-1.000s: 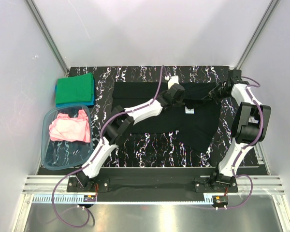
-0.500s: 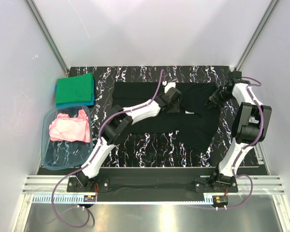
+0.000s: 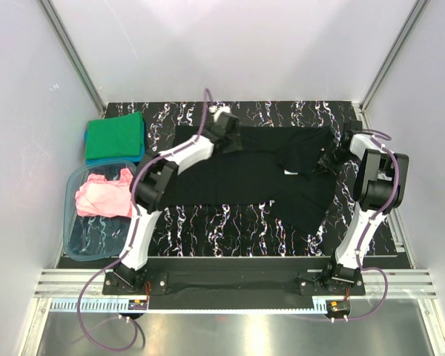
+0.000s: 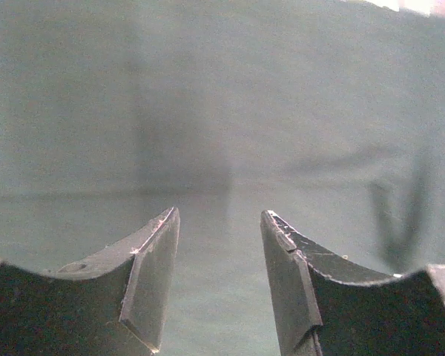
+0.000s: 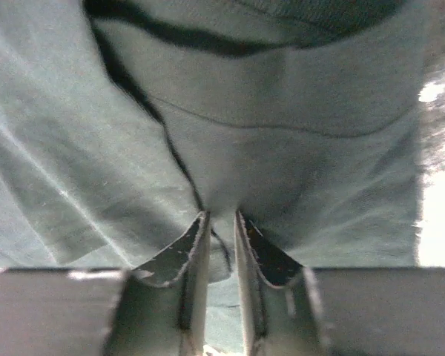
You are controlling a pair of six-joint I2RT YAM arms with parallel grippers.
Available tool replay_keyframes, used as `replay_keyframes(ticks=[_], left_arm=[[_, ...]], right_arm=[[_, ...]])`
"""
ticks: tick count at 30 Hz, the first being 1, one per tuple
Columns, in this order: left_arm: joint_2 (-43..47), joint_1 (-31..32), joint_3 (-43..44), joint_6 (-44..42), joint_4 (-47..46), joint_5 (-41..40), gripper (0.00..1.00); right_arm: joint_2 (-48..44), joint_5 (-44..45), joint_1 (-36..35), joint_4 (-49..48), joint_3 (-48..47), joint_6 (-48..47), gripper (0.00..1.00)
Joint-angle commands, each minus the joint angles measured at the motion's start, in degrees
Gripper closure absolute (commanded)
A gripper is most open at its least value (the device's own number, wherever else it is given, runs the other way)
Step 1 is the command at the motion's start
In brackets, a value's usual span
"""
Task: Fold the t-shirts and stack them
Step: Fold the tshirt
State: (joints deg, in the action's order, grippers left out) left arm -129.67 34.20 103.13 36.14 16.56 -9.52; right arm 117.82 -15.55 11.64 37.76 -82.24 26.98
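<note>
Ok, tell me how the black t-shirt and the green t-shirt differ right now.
The black t-shirt lies spread wide across the table, only partly folded; the green t-shirt is folded into a compact rectangle. The black one rests on the table itself; the green one sits atop a blue t-shirt. Both are plain cloth.

A robotics lab test cell: white panel walls (image 3: 230,44), aluminium frame posts (image 3: 72,55), a slotted metal rail (image 3: 411,283) up front.

Top external: above, behind arm bases (image 3: 130,278), looking down on whole table (image 3: 230,222); wrist views press close onto black t-shirt (image 3: 259,167), which top also shows.
</note>
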Motion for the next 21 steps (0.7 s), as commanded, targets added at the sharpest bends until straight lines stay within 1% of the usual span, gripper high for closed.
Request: replay_keyframes(ticks=[1, 2, 6, 7, 10, 12, 16, 18, 19, 20, 21], left_arm=[[1.3, -4.3, -1.2, -2.0, -1.8, 2.7, 0.47], [1.1, -6.0, -1.1, -2.0, -2.0, 3.4, 0.47], [-0.8, -9.7, -0.3, -2.3, -1.8, 5.0, 0.47], [-1.2, -10.4, 0.2, -2.3, -1.5, 5.4, 0.46], [-3.7, -12.3, 2.4, -2.6, 0.2, 7.0, 0.46], [-5.1, -13.5, 3.5, -2.8, 1.5, 7.8, 0.46], [-6.1, -14.9, 4.3, -3.4, 3.3, 8.2, 0.46], [-6.5, -15.6, 4.5, -3.5, 4.0, 7.9, 0.46], [-6.3, -15.8, 4.3, -3.6, 4.4, 7.9, 0.46], [-6.2, -16.3, 4.0, -3.7, 4.3, 7.9, 0.46], [-6.1, -16.4, 3.8, -4.2, 4.3, 7.9, 0.46]], right_arm=[[-0.3, 8.2, 0.2, 0.4, -2.3, -2.3, 0.75], [-0.5, 9.6, 0.3, 0.6, -2.4, -2.6, 0.79], [-0.2, 15.2, 0.2, 1.3, -3.1, -4.2, 0.81], [0.6, 17.5, 0.3, 1.5, -3.7, -4.7, 0.81], [1.4, 18.1, 0.3, 0.8, -4.5, -6.1, 0.80], [1.3, 18.4, 0.3, 0.7, -5.1, -6.8, 0.76], [-1.6, 14.1, 0.2, 0.9, -6.3, -6.3, 0.68], [-2.8, 11.3, 0.2, 0.7, -6.4, -5.8, 0.68], [-3.6, 8.1, 0.2, -0.1, -6.2, -5.2, 0.70], [-3.7, 6.3, 0.2, -0.4, -6.1, -4.9, 0.74], [-3.7, 2.7, 0.2, -1.1, -5.7, -4.1, 0.76]])
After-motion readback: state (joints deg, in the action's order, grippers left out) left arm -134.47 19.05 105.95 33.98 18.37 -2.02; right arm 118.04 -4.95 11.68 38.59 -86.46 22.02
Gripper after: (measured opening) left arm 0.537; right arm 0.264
